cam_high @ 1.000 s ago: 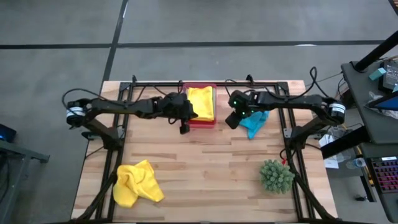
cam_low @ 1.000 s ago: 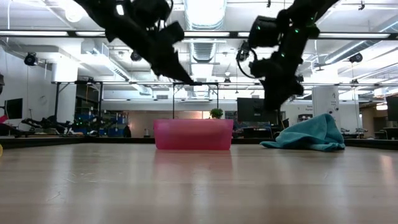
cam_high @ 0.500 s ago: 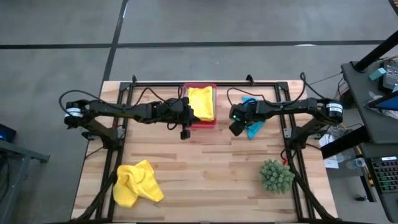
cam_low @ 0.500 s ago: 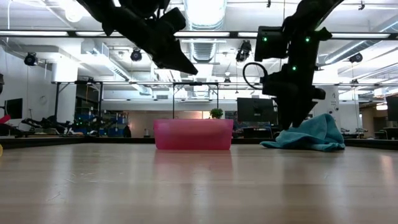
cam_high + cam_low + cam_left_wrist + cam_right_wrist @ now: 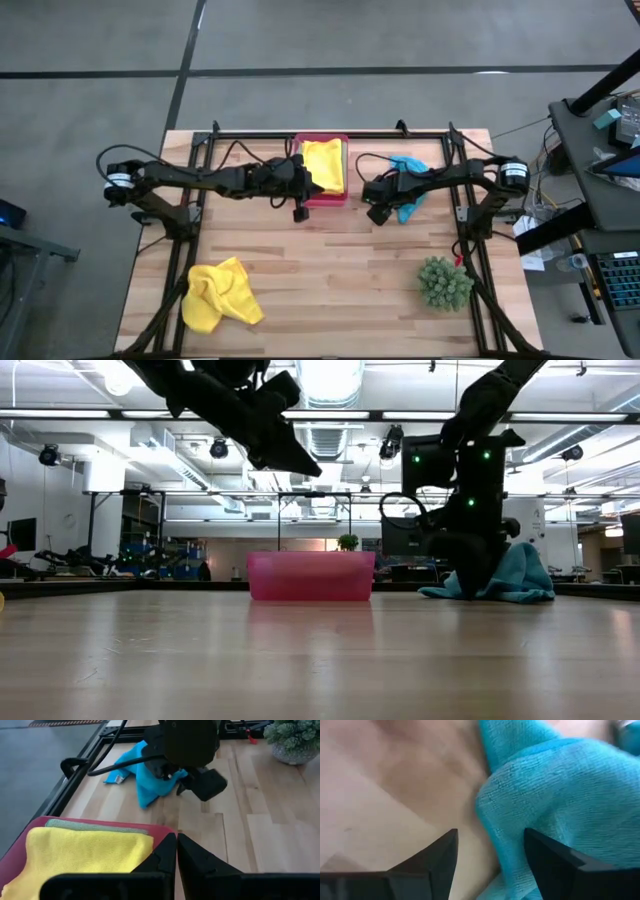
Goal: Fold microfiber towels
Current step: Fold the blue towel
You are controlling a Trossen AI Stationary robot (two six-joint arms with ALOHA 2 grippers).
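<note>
1. The right gripper (image 5: 383, 208) is low over the desk (image 5: 330, 270) at the near edge of the turquoise towel (image 5: 408, 190), its fingers (image 5: 435, 857) spread apart with the cloth's bunched corner lying between them; I can't tell that they pinch it.
2. That turquoise towel lies crumpled on the wood just right of the pink tray (image 5: 322, 196), apart from it.
3. The left gripper (image 5: 298, 208) hangs above the tray's near-left corner, fingers (image 5: 167, 855) pressed together and holding nothing.
4. In the tray a folded yellow towel (image 5: 323, 163) lies on top, with a light green towel (image 5: 95, 826) showing under it.
5. Another yellow towel (image 5: 220, 293) sits rumpled at the desk's near-left corner.
6. A spiky green plant (image 5: 444, 282) stands near the right front.
</note>
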